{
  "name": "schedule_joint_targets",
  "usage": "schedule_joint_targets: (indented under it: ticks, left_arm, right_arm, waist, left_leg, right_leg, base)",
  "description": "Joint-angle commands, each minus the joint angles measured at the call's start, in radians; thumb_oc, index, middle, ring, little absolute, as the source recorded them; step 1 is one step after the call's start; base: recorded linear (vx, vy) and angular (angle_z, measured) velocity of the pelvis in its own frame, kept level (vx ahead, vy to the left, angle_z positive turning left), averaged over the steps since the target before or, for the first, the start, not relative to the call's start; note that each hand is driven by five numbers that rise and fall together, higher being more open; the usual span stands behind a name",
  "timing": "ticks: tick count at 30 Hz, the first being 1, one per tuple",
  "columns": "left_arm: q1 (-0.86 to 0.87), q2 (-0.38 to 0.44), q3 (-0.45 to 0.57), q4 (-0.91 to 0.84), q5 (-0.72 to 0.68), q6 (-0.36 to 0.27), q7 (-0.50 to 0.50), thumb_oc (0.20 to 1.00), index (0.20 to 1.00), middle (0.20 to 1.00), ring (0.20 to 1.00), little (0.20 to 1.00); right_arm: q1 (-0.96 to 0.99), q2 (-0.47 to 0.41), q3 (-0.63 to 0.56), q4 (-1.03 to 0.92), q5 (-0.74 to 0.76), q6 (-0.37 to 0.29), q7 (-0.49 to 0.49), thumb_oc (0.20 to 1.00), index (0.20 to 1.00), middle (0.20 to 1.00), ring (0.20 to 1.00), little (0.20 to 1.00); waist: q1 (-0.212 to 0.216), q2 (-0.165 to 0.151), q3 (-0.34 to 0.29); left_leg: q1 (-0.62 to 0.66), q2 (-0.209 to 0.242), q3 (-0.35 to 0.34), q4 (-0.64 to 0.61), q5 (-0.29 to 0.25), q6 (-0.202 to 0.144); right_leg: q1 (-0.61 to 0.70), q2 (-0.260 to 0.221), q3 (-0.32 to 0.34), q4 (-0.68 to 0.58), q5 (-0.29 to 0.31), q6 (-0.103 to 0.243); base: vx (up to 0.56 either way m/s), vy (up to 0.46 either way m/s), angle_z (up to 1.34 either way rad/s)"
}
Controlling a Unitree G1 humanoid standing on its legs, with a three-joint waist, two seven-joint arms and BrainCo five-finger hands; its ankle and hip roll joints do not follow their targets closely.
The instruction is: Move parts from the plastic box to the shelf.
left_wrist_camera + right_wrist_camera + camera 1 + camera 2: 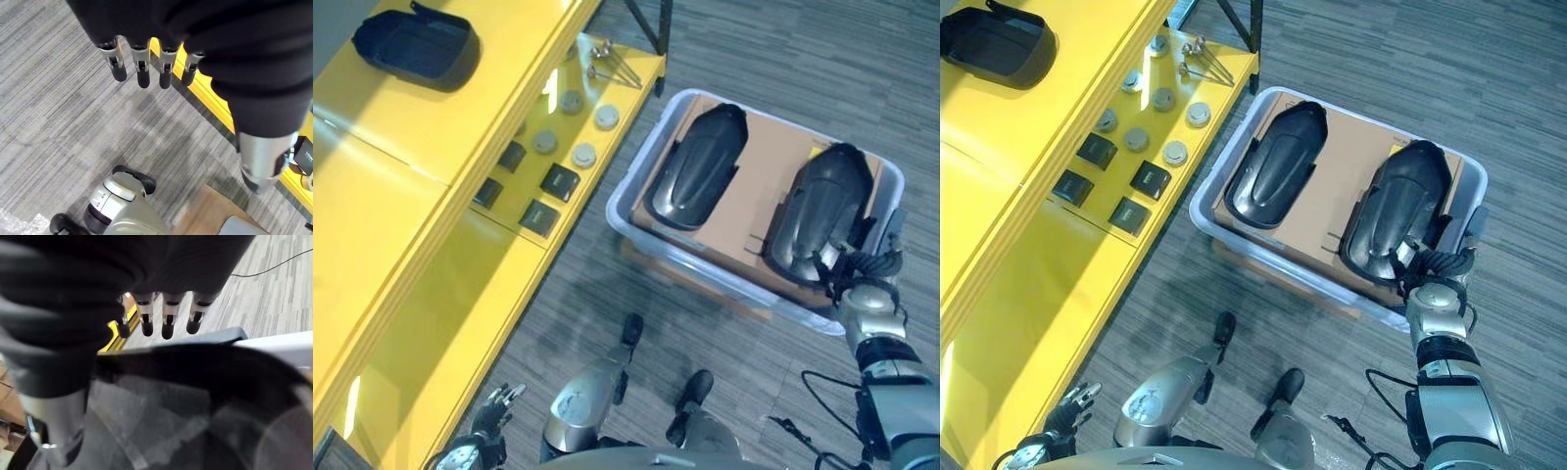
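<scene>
Your right hand (1430,266) sits at the near end of 1 black part (1393,211) in the plastic box (1234,235), fingers (166,325) straight above its rim, not clamped. A 2nd part (1271,166) lies to its left. Your left hand (494,413) hangs relaxed beside the yellow shelf (401,255).

Two glossy black moulded covers lie side by side on a cardboard sheet (766,181) inside the translucent plastic box (636,186) on the floor: the left cover (697,166) and the right cover (818,211). A third black part (416,47) rests on the adjacent yellow shelf (372,235).
</scene>
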Motion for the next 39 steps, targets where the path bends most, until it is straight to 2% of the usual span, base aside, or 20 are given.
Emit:
schedule_joint_targets:
  ticks: [1,3,4,12,13,14,26,31,32,33,34,39]
  left_arm:
    - [-0.003,0.024,-0.033,0.033,0.003,-0.009,0.009,1.000,1.000,1.000,1.000,1.000]
    - [-0.009,0.024,-0.035,0.035,0.002,-0.009,0.008,1.000,1.000,1.000,1.000,1.000]
    - [-0.010,0.025,-0.036,0.038,0.000,-0.010,0.006,1.000,1.000,1.000,1.000,1.000]
    - [-0.019,0.030,-0.040,0.028,-0.012,-0.007,-0.002,1.000,1.000,1.000,1.000,1.000]
    - [-0.020,0.029,-0.042,0.026,-0.013,-0.009,0.000,1.000,1.000,1.000,1.000,1.000]
    - [-0.020,0.029,-0.043,0.024,-0.014,-0.011,0.001,1.000,1.000,1.000,1.000,1.000]
    - [-0.030,0.045,-0.045,-0.003,-0.019,-0.001,0.006,1.000,1.000,1.000,1.000,1.000]
    - [-0.028,0.046,-0.047,-0.002,-0.025,0.001,0.011,1.000,1.000,1.000,1.000,1.000]
    - [-0.025,0.044,-0.043,0.004,-0.033,-0.010,0.016,1.000,1.000,1.000,1.000,1.000]
    - [-0.023,0.041,-0.039,0.008,-0.036,-0.011,0.016,1.000,1.000,1.000,1.000,1.000]
    - [-0.025,0.040,-0.035,0.011,-0.041,-0.010,0.013,1.000,1.000,1.000,1.000,1.000]
    - [-0.026,0.036,0.021,-0.006,-0.111,-0.037,0.007,1.000,1.000,1.000,1.000,1.000]
  right_arm:
    - [-0.035,-0.054,0.057,0.010,-0.013,-0.005,0.020,1.000,1.000,1.000,1.000,1.000]
    - [-0.043,-0.052,0.065,0.016,-0.011,0.004,0.024,1.000,1.000,1.000,1.000,1.000]
    - [-0.047,-0.050,0.073,0.022,-0.014,0.009,0.026,1.000,1.000,1.000,1.000,1.000]
    - [-0.062,-0.032,0.101,0.057,-0.038,0.061,0.028,1.000,1.000,1.000,1.000,1.000]
    - [-0.057,-0.030,0.101,0.071,-0.032,0.068,0.029,0.451,0.451,0.451,0.451,0.451]
    - [-0.056,-0.033,0.101,0.079,-0.028,0.071,0.032,0.200,0.200,0.200,0.200,0.200]
    - [-0.037,-0.043,0.062,0.142,0.032,0.043,0.027,0.200,0.200,0.200,0.200,0.200]
    - [-0.023,-0.044,0.048,0.146,0.060,0.000,0.019,0.200,0.200,0.200,0.200,0.200]
    - [-0.016,-0.047,0.036,0.136,0.081,-0.032,0.013,0.200,0.200,0.200,0.200,0.200]
    - [-0.014,-0.045,0.035,0.129,0.083,-0.036,0.011,0.200,0.200,0.200,0.200,0.200]
    - [-0.011,-0.044,0.030,0.119,0.086,-0.044,0.006,0.200,0.200,0.200,0.200,0.200]
    - [0.030,-0.028,0.004,-0.019,0.097,-0.076,-0.043,0.200,0.200,0.200,0.200,0.200]
  waist:
    - [0.028,0.001,-0.019]
    - [0.027,0.004,-0.015]
    - [0.030,0.003,-0.013]
    - [0.034,0.006,0.002]
    - [0.034,0.005,0.003]
    - [0.034,0.005,0.004]
    - [0.038,-0.001,0.006]
    - [0.037,-0.005,-0.002]
    - [0.033,-0.008,-0.010]
    - [0.034,-0.011,-0.013]
    - [0.031,-0.011,-0.015]
    - [0.016,-0.031,-0.049]
  left_leg:
    - [-0.013,0.022,-0.001,0.072,-0.150,-0.025]
    - [-0.031,0.017,-0.001,0.078,-0.133,-0.020]
    - [-0.020,0.020,-0.002,0.077,-0.150,-0.025]
    - [-0.040,0.016,-0.002,0.094,-0.152,-0.022]
    - [-0.041,0.016,-0.002,0.095,-0.151,-0.022]
    - [-0.043,0.016,-0.002,0.096,-0.152,-0.022]
    - [-0.045,0.018,-0.007,0.107,-0.157,-0.019]
    - [-0.032,0.021,-0.007,0.105,-0.160,-0.020]
    - [-0.036,0.019,-0.003,0.103,-0.143,-0.016]
    - [-0.019,0.024,-0.005,0.099,-0.161,-0.021]
    - [-0.027,0.021,-0.003,0.099,-0.144,-0.016]
    - [0.017,0.031,0.009,0.077,-0.148,-0.022]
  right_leg:
    - [-0.128,-0.035,0.023,0.092,-0.022,-0.004]
    - [-0.141,-0.040,0.013,0.093,-0.006,-0.010]
    - [-0.133,-0.037,0.024,0.095,-0.022,-0.004]
    - [-0.152,-0.042,0.029,0.109,-0.021,-0.004]
    - [-0.153,-0.041,0.030,0.109,-0.021,-0.003]
    - [-0.154,-0.041,0.030,0.110,-0.021,-0.003]
    - [-0.151,-0.039,0.030,0.112,-0.019,-0.001]
    - [-0.136,-0.037,0.030,0.104,-0.018,-0.001]
    - [-0.136,-0.038,0.019,0.098,-0.003,-0.008]
    - [-0.124,-0.033,0.029,0.098,-0.018,-0.002]
    - [-0.127,-0.036,0.019,0.094,-0.003,-0.008]
    - [-0.088,-0.024,0.028,0.069,-0.005,-0.009]
  base:
    - [0.05,-0.023,0.01]
    - [0.00,0.000,0.00]
    - [0.00,0.000,0.00]
    - [0.01,-0.002,0.00]
    - [0.00,0.000,0.00]
    - [0.00,0.000,0.00]
    - [0.00,-0.008,0.00]
    - [0.00,-0.009,0.03]
    - [0.03,-0.023,0.04]
    - [-0.04,0.004,0.06]
    - [0.03,-0.017,0.07]
    - [0.04,-0.005,-0.01]
